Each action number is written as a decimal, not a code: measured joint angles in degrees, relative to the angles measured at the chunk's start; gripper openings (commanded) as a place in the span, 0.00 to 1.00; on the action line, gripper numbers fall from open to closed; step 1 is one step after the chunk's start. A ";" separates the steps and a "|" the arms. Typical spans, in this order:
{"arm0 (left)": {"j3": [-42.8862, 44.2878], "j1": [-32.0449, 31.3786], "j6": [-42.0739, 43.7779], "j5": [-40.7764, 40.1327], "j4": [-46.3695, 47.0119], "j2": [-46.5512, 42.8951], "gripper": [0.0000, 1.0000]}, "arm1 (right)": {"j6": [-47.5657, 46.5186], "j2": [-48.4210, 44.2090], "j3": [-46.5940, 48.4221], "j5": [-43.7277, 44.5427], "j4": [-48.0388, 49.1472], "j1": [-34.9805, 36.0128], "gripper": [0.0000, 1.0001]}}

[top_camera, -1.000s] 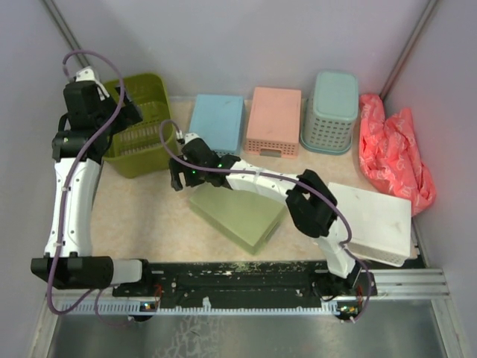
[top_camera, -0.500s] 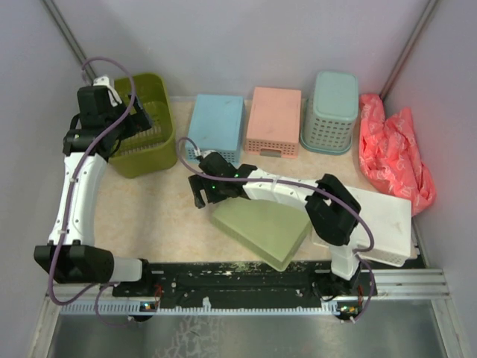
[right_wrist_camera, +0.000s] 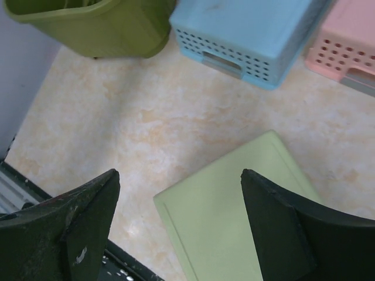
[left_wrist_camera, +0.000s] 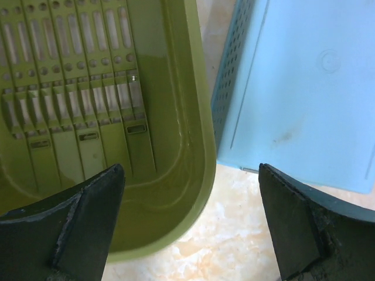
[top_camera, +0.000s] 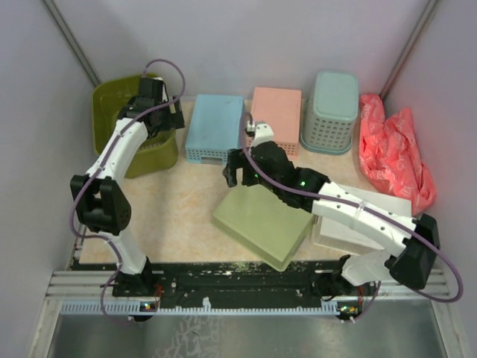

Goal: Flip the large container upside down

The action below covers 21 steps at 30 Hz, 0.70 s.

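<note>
The left gripper (left_wrist_camera: 190,171) has its jaws spread wide with nothing pinched between them. One finger hangs over the inside of the large container (left_wrist_camera: 88,88) and the other over the gap beside the blue box (left_wrist_camera: 304,88), so the tub's 3 o'clock wall sits between them. I cannot tell from here whether either finger touches the rim.

The right gripper (right_wrist_camera: 179,177) is just as wide open and empty. It hangs above bare tabletop just off the 10 o'clock corner of the pale green tray (right_wrist_camera: 234,205).

The large container stands mouth up with its slotted bottom down, in the table's far-left corner at about 10 o'clock. The blue box is just beside it at 3 o'clock but apart from it. Along the back wall, past the blue box, come a pink box (top_camera: 276,112) and a teal basket (top_camera: 332,104). A red bag (top_camera: 391,149) is slumped at the 2 o'clock corner. The tray lies flat near the middle, skewed. A white box (top_camera: 376,212) sits at its 3 o'clock side, under the right arm.
</note>
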 measured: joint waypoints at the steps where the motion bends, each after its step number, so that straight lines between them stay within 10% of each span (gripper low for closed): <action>1: 0.44 -0.07 0.00 -0.13 0.17 1.51 0.97 | 0.09 -1.84 -1.42 0.96 0.02 -0.70 0.85; 9: 0.37 -0.04 0.02 9.03 1.46 7.17 0.86 | 3.10 -5.64 -11.76 3.17 -3.04 -4.52 0.85; 21: -4.22 -3.50 -0.96 14.40 2.82 5.73 0.25 | 3.96 -5.77 -12.76 3.37 -4.31 -5.60 0.85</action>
